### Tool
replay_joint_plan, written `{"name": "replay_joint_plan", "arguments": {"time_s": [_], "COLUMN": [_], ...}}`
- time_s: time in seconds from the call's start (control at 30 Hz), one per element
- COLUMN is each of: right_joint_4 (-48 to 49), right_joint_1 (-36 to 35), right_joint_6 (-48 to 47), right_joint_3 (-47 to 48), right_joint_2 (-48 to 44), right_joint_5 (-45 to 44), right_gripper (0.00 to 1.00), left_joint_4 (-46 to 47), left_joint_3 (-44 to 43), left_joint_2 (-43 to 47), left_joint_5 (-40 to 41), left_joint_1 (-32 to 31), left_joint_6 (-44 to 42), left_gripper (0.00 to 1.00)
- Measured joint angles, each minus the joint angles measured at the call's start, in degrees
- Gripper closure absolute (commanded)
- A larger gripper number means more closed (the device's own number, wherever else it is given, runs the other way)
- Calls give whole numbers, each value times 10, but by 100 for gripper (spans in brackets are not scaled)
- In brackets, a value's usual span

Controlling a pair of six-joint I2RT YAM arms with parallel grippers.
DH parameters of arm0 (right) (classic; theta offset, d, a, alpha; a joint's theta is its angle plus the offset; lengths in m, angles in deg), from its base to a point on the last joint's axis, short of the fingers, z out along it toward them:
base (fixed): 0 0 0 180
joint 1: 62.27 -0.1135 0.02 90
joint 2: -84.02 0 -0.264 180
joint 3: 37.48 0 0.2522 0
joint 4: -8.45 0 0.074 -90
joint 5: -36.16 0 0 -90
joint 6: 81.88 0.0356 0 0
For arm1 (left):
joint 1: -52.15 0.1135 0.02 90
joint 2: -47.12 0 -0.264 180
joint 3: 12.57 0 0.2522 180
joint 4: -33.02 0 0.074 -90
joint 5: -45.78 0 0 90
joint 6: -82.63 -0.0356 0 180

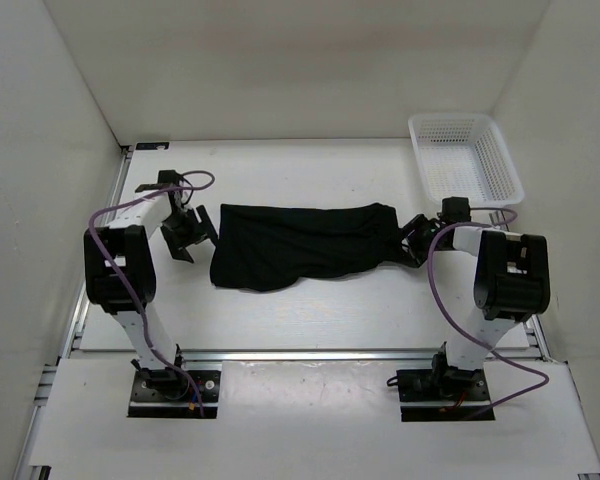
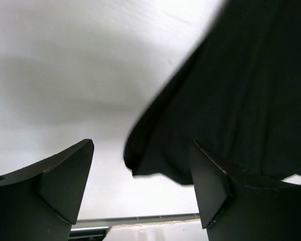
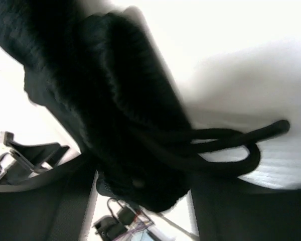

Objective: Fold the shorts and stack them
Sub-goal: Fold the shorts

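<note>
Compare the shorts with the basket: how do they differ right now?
The shorts are black soft cloth; the basket is white mesh. The shorts lie flat mid-table; the basket sits in the far right corner. The shorts cover more table than the basket. Both rest on the table.

The shorts [image 1: 300,245] lie spread across the middle of the counter [image 1: 310,310], between my two arms. My left end effector [image 1: 193,236] is just beside their left edge. My right end effector [image 1: 410,243] is at their right end, with fabric between its fingers. A basket [image 1: 465,155] stands in the far right corner.
</note>
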Motion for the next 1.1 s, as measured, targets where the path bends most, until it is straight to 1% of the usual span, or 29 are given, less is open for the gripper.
{"name": "replay_joint_plan", "arguments": {"time_s": [0.07,0.1,0.2,0.23,0.33,0.4,0.5,0.57,0.67,0.7,0.8,0.83,0.93,1.0,1.1], "right_joint_4": [9,10,16,17,15,1,-46,-82,-135,-151,-193,-201,-235,-255,-282], "right_joint_1": [0,0,0,0,0,-1,-1,-1,-2,-5,-18,-26,-65,-104,-166], "right_joint_6": [6,9,12,11,5,-4,-33,-56,-96,-108,-143,-152,-173,-183,-193], "right_joint_3": [0,-1,-2,-2,-1,2,21,41,76,90,134,146,186,213,257], "right_joint_2": [9,12,14,14,12,5,-12,-23,-45,-52,-64,-66,-70,-70,-70], "right_joint_5": [-3,-3,-10,-12,-20,-34,-78,-110,-158,-172,-215,-226,-267,-294,-333], "right_gripper": [51,64,79,88,99,99,99,99,99,99,99,99,99,99,99], "left_joint_4": [10,12,17,19,23,25,29,42,52,54,57,57,66,69,73], "left_joint_3": [-2,-3,-4,-5,-5,-6,-3,13,46,55,69,70,68,58,39], "left_joint_2": [-28,-41,-66,-70,-71,-71,-70,-65,-43,-37,-33,-33,-36,-46,-65], "left_joint_5": [-9,-14,-26,-29,-40,-43,-47,-54,-61,-66,-79,-82,-84,-89,-99], "left_joint_1": [9,13,20,20,18,17,13,10,1,-4,-20,-26,-51,-69,-92], "left_joint_6": [1,0,2,3,4,4,6,12,24,28,41,45,56,63,72], "left_gripper": [19,19,20,20,20,20,20,20,25,29,38,46,62,77,88]}}
